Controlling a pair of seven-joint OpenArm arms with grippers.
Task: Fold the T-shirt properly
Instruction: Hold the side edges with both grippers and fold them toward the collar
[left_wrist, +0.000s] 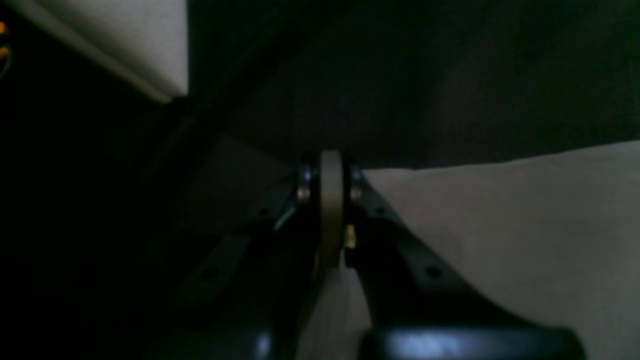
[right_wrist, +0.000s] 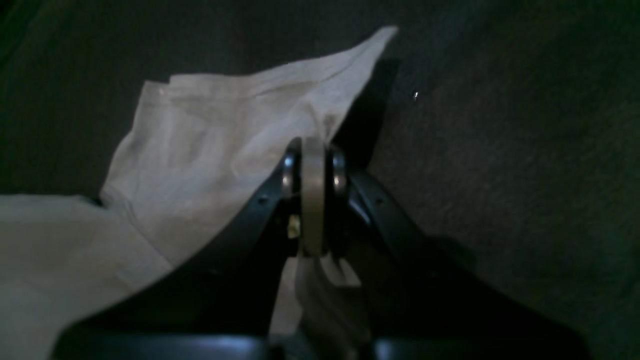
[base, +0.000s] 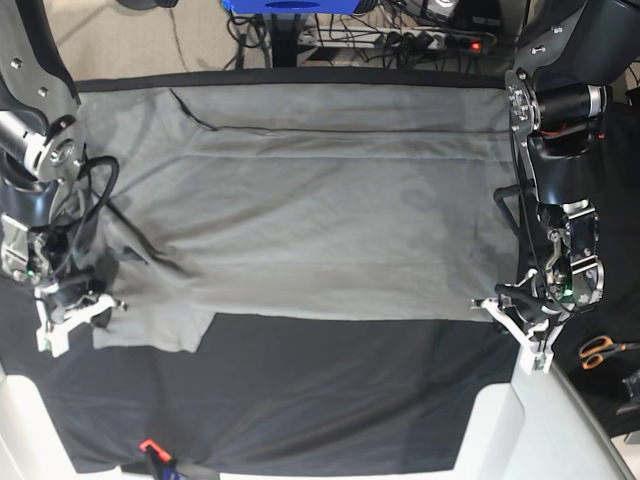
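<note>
T-shirt (base: 310, 210) front and centre, spread wide and mostly flat across the black cloth (base: 330, 390) that covers the table, its grey fabric running nearly the full width between the two arms, with long soft creases crossing it. Over on the base view's left, the right gripper (base: 78, 312) sits low at the shirt's sleeve end, and the wrist view makes it plain: jaws pinched tight on a raised peak of pale fabric, the cloth bunched up and trailing back between the fingers (right_wrist: 312, 200). That one is clenched on the T-shirt, no doubt about it. Across on the base view's right, the left gripper (base: 520, 322) is down at the shirt's lower corner, right at the hem edge. Its own camera is dim, but the jaws are closed together, and light fabric lies just beside and beneath them; a thin strip of it appears to run down between the fingers (left_wrist: 331, 210), so it looks clamped on the hem. Orange-handled scissors (base: 600, 349) lie off the cloth by the left arm.
</note>
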